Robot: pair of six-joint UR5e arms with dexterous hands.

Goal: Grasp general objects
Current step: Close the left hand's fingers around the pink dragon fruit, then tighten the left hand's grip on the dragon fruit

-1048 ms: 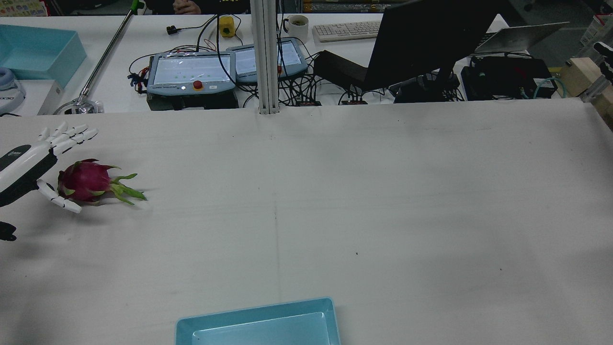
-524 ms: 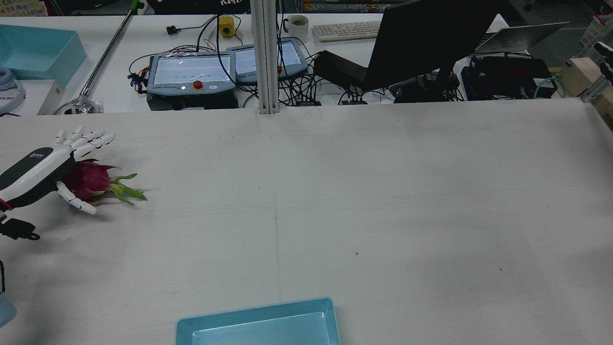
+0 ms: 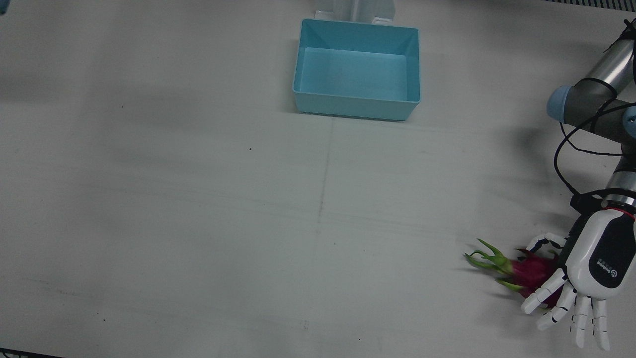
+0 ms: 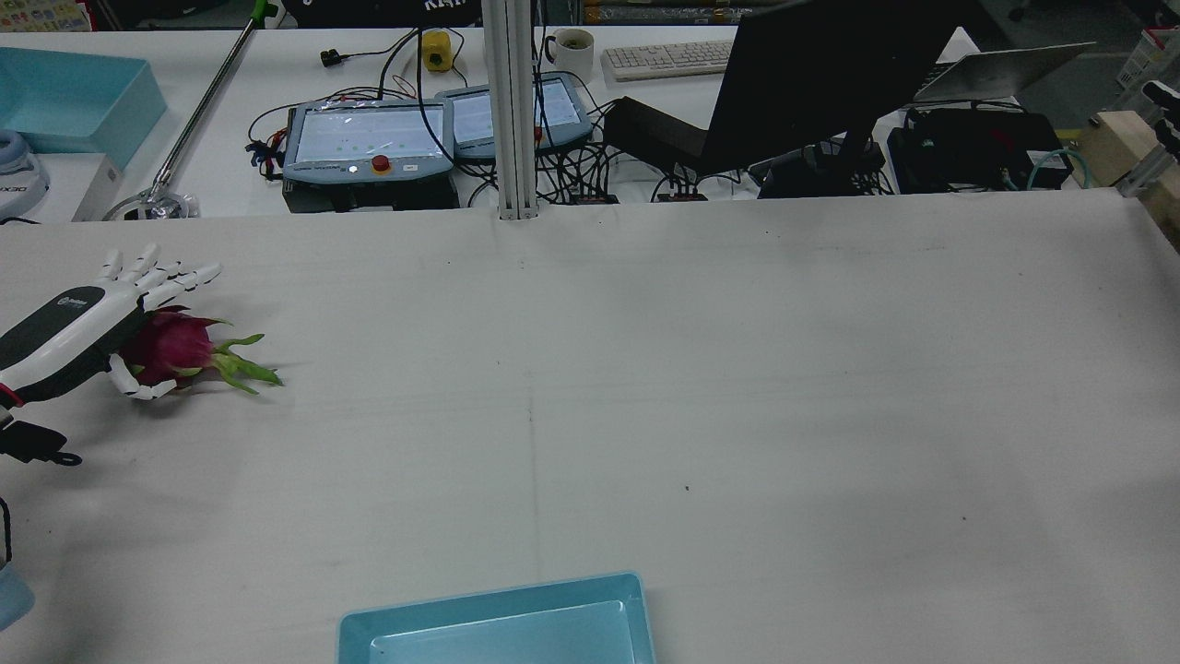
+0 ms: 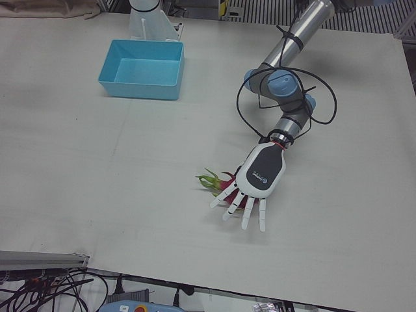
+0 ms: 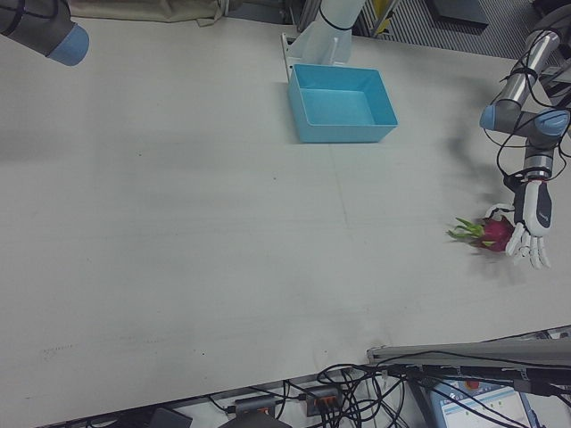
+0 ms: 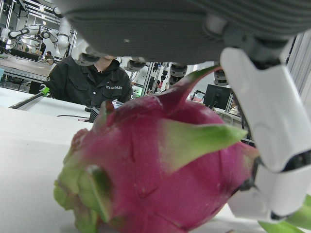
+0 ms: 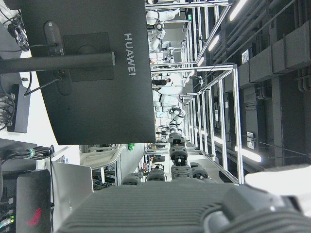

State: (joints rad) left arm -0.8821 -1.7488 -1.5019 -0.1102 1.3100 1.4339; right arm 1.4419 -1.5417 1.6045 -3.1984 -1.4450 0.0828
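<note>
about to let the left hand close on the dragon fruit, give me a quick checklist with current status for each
1. Left hand over the dragon fruit: ok, palm covers its round end.
2. Thumb under the near side: ok, it curls against the fruit in the rear view.
3. Long fingers wrapped: not ok, fingers are straight and spread past the fruit.
4. Fruit resting on the table: ok.
5. Leafy tips free of the hand: ok, they point away.
6. Blue bin empty for drop-off: ok.
7. Right hand out of the way: ok, its arm is far from the fruit.
</note>
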